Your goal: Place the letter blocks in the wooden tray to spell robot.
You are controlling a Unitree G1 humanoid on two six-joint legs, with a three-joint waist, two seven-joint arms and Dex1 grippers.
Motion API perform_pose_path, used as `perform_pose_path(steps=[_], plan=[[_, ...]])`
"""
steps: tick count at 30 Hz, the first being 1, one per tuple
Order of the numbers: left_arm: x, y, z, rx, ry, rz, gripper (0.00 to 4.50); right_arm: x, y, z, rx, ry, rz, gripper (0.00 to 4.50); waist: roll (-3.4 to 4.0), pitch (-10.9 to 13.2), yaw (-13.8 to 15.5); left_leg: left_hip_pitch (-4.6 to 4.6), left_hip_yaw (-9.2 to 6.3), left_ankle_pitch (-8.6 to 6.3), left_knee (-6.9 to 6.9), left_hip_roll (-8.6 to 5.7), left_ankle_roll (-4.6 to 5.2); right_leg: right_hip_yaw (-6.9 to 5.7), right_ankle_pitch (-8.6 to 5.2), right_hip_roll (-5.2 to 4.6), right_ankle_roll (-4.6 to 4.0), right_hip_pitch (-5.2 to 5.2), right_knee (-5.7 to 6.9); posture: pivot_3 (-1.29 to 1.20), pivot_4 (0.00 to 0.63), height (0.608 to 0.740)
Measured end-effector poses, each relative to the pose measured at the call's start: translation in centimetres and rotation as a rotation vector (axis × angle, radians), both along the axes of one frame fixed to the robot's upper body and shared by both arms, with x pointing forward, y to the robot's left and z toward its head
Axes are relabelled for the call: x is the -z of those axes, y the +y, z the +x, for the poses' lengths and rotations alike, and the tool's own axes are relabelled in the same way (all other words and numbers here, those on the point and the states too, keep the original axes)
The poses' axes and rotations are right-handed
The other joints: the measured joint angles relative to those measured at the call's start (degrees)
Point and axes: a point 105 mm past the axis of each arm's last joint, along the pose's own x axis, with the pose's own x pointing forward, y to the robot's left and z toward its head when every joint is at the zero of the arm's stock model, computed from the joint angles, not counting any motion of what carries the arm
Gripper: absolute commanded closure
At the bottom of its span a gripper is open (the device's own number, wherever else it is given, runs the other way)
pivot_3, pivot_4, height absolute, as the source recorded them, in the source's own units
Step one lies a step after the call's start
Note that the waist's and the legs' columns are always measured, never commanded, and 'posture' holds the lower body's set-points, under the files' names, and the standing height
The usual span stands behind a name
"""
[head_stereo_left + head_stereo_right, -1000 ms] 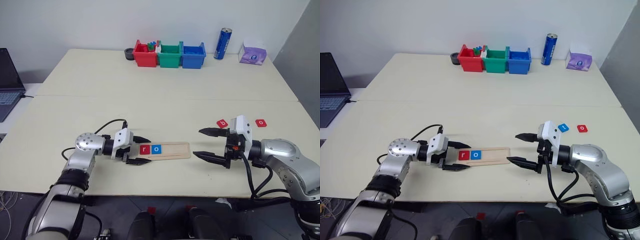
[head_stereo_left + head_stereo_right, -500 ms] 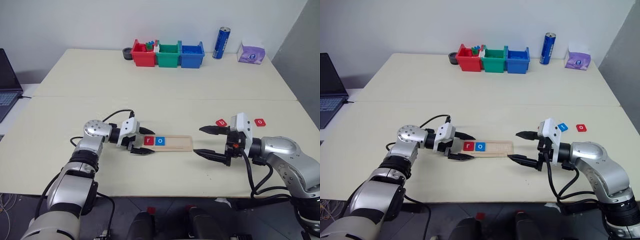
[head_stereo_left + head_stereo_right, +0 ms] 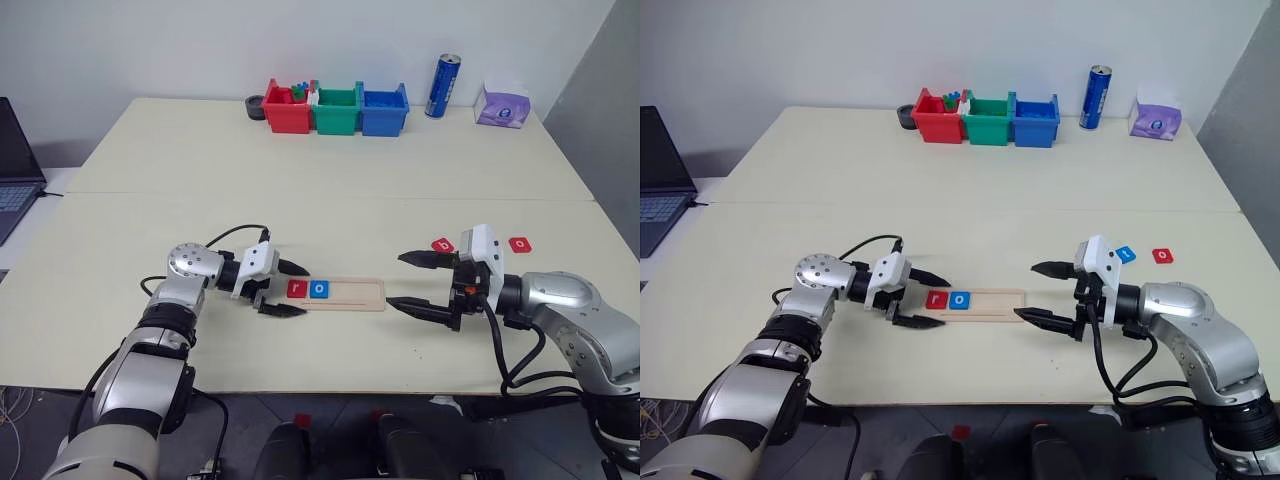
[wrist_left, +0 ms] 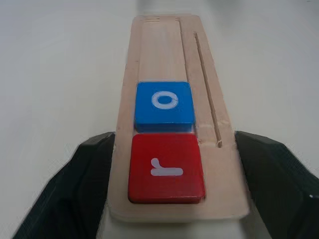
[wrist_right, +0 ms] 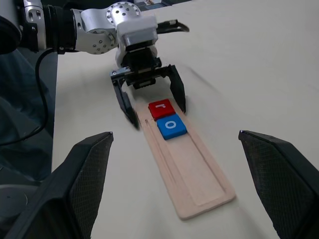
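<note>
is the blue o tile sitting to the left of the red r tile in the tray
No, the blue o tile lies to the right of the red r tile in the wooden tray.

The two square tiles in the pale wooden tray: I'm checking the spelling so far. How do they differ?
The red square tile bears a white r; the blue square tile bears a white o. The red one sits at the pale wooden tray's end, the blue next inward. Both lie flat, side by side.

White "r" on the red tile [image 4: 166, 168] at the wooden tray's [image 4: 162, 54] end; white "o" on the blue tile [image 4: 164, 103] next along. Beyond the tray's other end, red tile [image 3: 443, 245] reads "b", red tile [image 3: 521, 244] reads "o".
</note>
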Motion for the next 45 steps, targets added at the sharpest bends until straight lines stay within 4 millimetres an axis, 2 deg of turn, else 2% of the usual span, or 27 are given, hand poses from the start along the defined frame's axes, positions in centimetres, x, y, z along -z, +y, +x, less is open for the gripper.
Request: perform_pose_path(steps=[9,23,26,30,34,37,39,42,45], plan=[[0.0,0.2,0.0,0.000,0.000,0.009,0.06,-0.3,0.1,0.1,-0.005,-0.011,0.004,0.19,0.01,0.00,-0.03,0.02,0.01,0.00,0.01,0.00,0.00,0.02,0.00,0.00,0.00,0.00,0.03,0.00,0.150,0.740],[-0.6,2.1,-0.2,-0.021,0.033,0.053,0.06,-0.4,0.2,0.6,0.000,-0.008,0.018,0.19,0.01,0.00,-0.08,0.00,0.00,0.00,0.01,0.00,0.00,0.01,0.00,0.00,-0.01,-0.02,0.04,0.00,0.150,0.740],[-1.9,2.7,0.1,-0.049,0.035,0.052,0.06,-0.4,0.2,0.6,-0.001,-0.009,0.019,0.19,0.00,0.00,-0.09,-0.03,0.00,0.00,0.01,0.01,0.00,0.01,0.00,0.00,0.00,-0.05,0.05,0.00,0.150,0.740],[-5.2,3.3,0.4,-0.077,-0.016,0.015,0.06,-0.5,0.2,0.6,0.001,-0.009,0.019,0.19,0.01,0.00,-0.09,-0.04,0.00,0.00,0.01,0.02,0.00,0.02,0.00,-0.01,0.00,-0.07,0.05,0.00,0.150,0.740],[-7.5,2.3,0.3,-0.101,-0.051,-0.071,0.06,-0.5,-0.3,0.9,0.050,-0.011,0.022,0.19,0.01,0.00,-0.09,-0.05,-0.03,0.00,0.02,0.06,0.00,0.03,0.00,-0.05,0.00,-0.07,0.05,0.00,0.150,0.740],[-8.9,0.9,0.0,-0.163,-0.101,-0.161,0.06,0.2,-1.9,2.1,0.190,-0.040,-0.013,0.19,0.01,0.00,0.00,-0.08,-0.14,0.00,0.02,0.10,-0.01,0.12,0.00,-0.16,0.00,-0.07,0.05,0.00,0.150,0.740],[-8.8,-0.5,-0.7,-0.184,-0.099,-0.214,0.06,0.8,-3.1,3.3,0.309,-0.073,-0.054,0.19,0.01,-0.01,-0.01,-0.05,-0.16,0.01,0.02,0.11,-0.01,0.16,0.00,-0.23,0.00,-0.07,0.08,0.00,0.150,0.740],[-7.5,-2.5,-2.0,-0.219,-0.056,-0.276,0.06,2.0,-4.8,4.9,0.490,-0.106,-0.098,0.19,0.01,-0.01,-0.01,-0.04,-0.12,0.02,0.03,0.09,-0.03,0.20,0.00,-0.26,0.01,-0.07,0.11,0.00,0.150,0.740],[-7.2,-3.7,-2.4,-0.259,-0.056,-0.307,0.06,3.4,-5.6,5.9,0.600,-0.084,-0.106,0.19,0.01,-0.01,0.00,-0.05,-0.07,0.02,0.05,0.06,-0.04,0.21,0.01,-0.23,-0.01,-0.06,0.14,0.00,0.150,0.740]])
